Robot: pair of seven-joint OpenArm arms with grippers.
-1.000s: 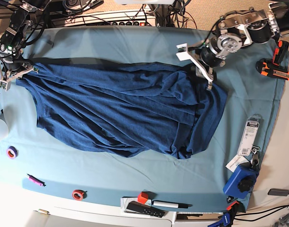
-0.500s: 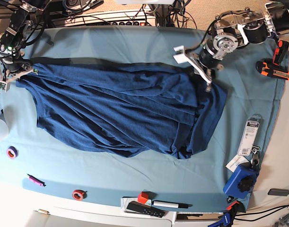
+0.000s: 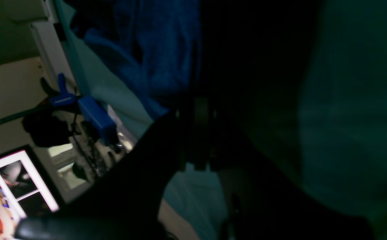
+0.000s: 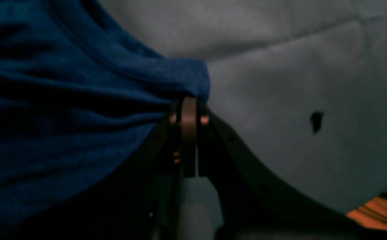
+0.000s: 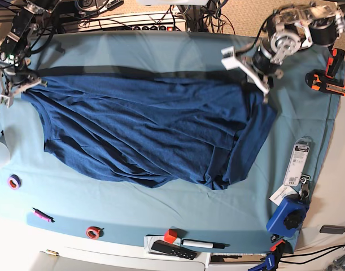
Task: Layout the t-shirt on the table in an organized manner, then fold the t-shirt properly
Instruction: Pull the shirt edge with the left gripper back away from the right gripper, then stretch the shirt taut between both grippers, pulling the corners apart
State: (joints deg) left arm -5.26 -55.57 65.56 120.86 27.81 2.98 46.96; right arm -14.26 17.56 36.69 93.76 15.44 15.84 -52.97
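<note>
The dark blue t-shirt (image 5: 144,130) lies wrinkled across the teal table (image 5: 161,51). Its far edge is stretched taut in a straight line between both grippers and casts a dark shadow band on the cloth. My left gripper (image 5: 252,79), at the base view's right, is shut on the t-shirt's far right corner. The left wrist view is dark, showing closed fingers (image 3: 195,133) below blue fabric (image 3: 146,50). My right gripper (image 5: 21,88) is shut on the far left corner. In the right wrist view its fingers (image 4: 188,133) pinch the hem (image 4: 193,83).
An orange tool (image 5: 326,82), a packaged card (image 5: 298,161) and a blue clamp (image 5: 286,217) lie along the right edge. A purple tape roll (image 5: 14,182), pink marker (image 5: 41,214), red tape roll (image 5: 93,231) and black remote (image 5: 172,249) sit along the front edge.
Both grippers closed on the shirt's far corners. The left one moved right and back, pulling the far edge straight and taut and raising it off the cloth.
</note>
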